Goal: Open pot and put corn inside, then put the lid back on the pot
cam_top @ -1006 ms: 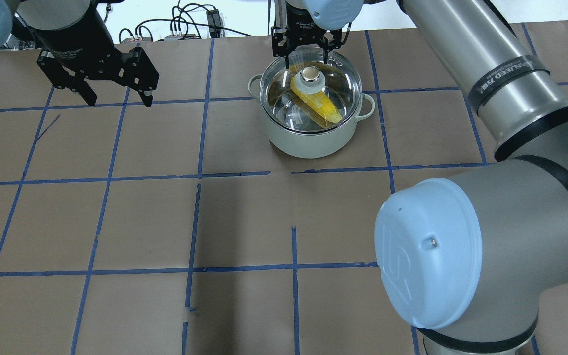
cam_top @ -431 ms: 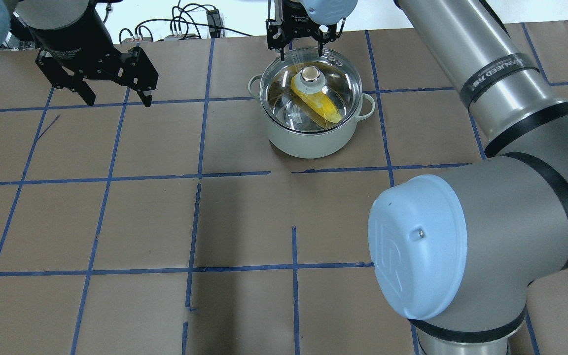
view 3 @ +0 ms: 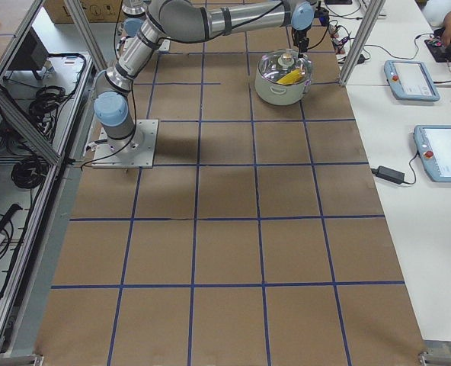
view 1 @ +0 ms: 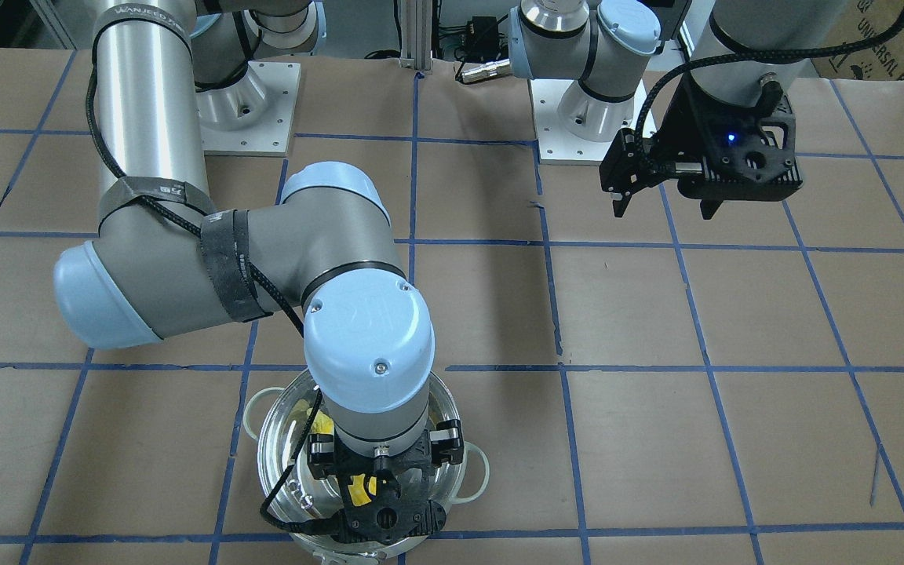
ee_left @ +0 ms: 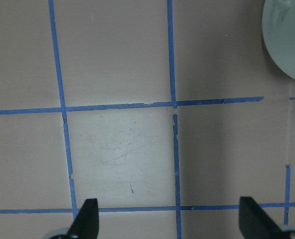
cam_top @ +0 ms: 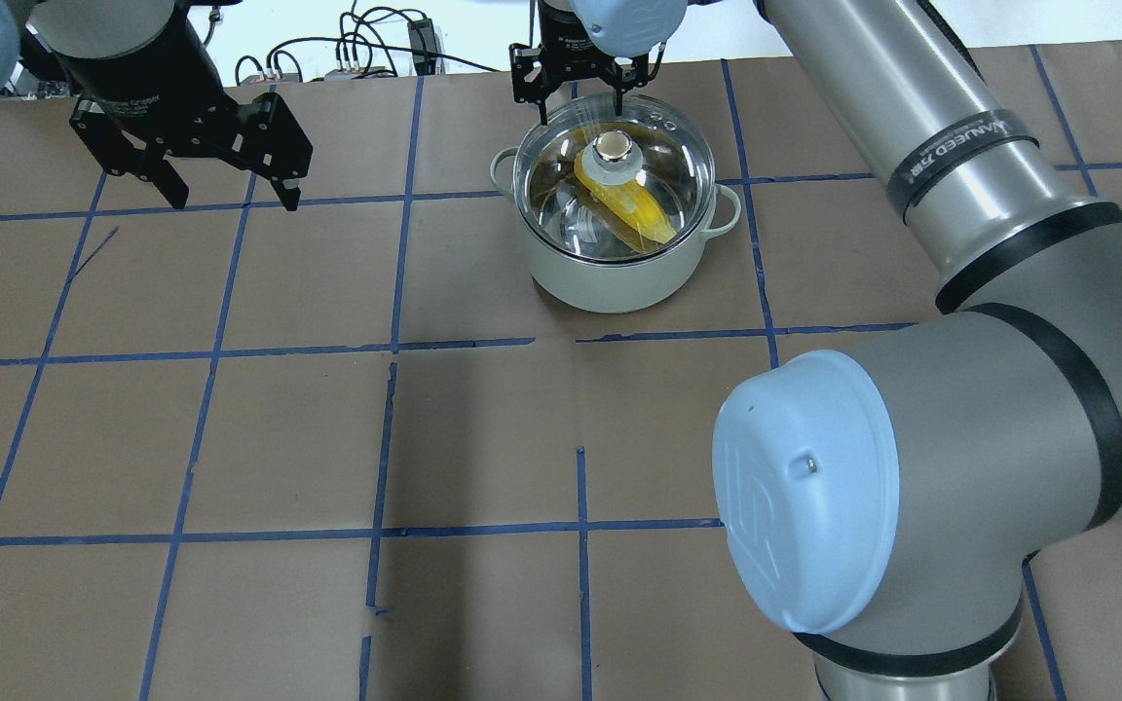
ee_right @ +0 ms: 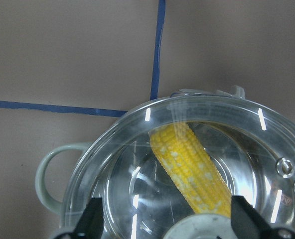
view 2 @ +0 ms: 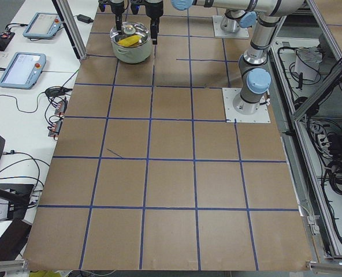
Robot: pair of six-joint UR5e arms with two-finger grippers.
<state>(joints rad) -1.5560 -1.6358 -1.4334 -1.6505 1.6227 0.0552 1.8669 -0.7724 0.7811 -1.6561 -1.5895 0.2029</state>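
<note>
Far left: left hand over bare tabletop, fingers spread wide, holding nothing. Cables behind far edge. Centre-right: pot w/ lid seated on rim, corn lying diag. inside under glass. Right hand above lid's far edge, fingers wide apart, empty, clear of knob. Right arm blocks near-right corner.

Lid on pot, corn inside; right gripper over far rim
</note>
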